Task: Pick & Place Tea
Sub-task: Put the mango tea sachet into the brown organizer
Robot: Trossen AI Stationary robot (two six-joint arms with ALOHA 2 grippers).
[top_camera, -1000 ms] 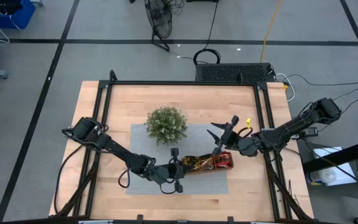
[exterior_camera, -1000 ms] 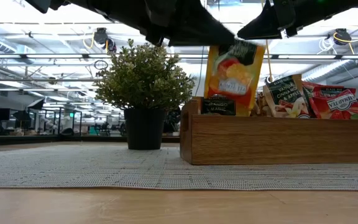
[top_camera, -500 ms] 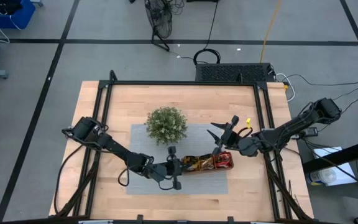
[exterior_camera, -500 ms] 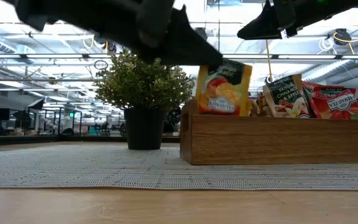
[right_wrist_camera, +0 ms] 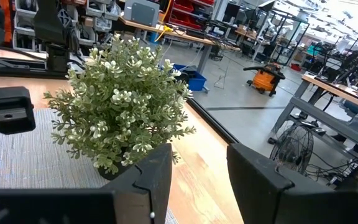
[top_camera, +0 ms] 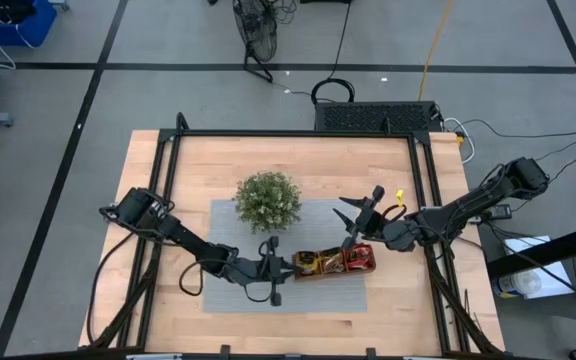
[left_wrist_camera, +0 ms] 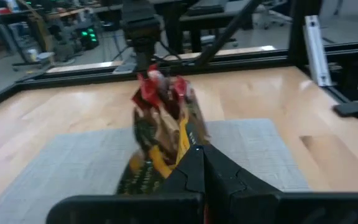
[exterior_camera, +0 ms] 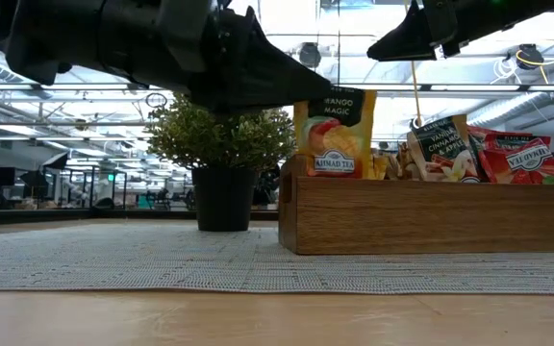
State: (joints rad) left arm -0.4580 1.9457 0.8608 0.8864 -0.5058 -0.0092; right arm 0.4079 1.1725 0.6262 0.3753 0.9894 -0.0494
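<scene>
since a second ago the left gripper [exterior_camera: 301, 91] has slid away from the tray's middle toward its plant-side end and sunk, carrying the orange mango sachet [exterior_camera: 335, 135] lower, so its bottom edge now dips behind the wooden tray [exterior_camera: 431, 216] wall. its fingers are pressed together, pinching the sachet's top edge; the packet hangs upright, long axis vertical, directly below the fingertips and over the end compartment nearest the potted plant [top_camera: 268, 200]. the right gripper [top_camera: 358, 222] hovers behind the tray's middle, fingers half spread around nothing. glossy foil sachets, red [exterior_camera: 517, 154] and green, stand crammed in the far compartments; the tray sits on a woven grey mat [exterior_camera: 113, 255].
</scene>
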